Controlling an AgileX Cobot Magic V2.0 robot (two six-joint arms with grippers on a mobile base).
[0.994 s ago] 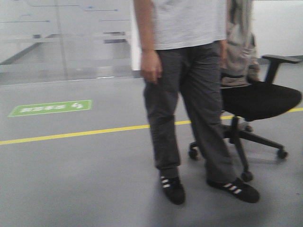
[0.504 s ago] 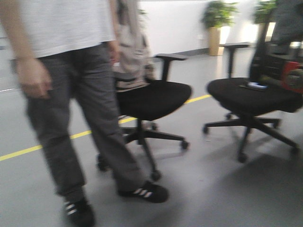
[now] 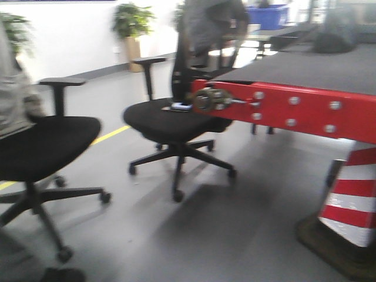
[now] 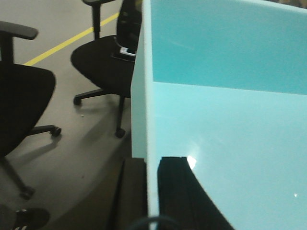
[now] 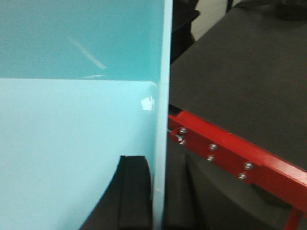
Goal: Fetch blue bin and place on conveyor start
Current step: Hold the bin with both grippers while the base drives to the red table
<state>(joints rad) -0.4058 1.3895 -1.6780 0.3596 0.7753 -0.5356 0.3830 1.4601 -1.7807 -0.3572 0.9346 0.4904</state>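
Note:
The blue bin point(image 4: 225, 120) is a pale cyan tub that fills both wrist views and is held off the floor. My left gripper point(image 4: 152, 163) is shut on its left wall, one finger inside and one outside. On the opposite wall of the bin point(image 5: 72, 120) my right gripper point(image 5: 159, 163) is shut the same way. The conveyor start point(image 3: 317, 67) is a black belt on a red bolted frame point(image 3: 294, 108) at the right of the front view. In the right wrist view the belt point(image 5: 240, 72) lies just beyond the bin's right wall. The bin does not show in the front view.
Two black office chairs point(image 3: 176, 120) point(image 3: 41, 144) stand on the grey floor to the left of the conveyor. A red and white traffic cone point(image 3: 352, 200) sits under the frame at the right. A dark blue bin point(image 3: 267, 14) and a potted plant point(image 3: 132, 23) are far back.
The front view has swung right. The standing person has slid out at the left, the chairs have shifted left, and the red-framed conveyor has come into view at the right.

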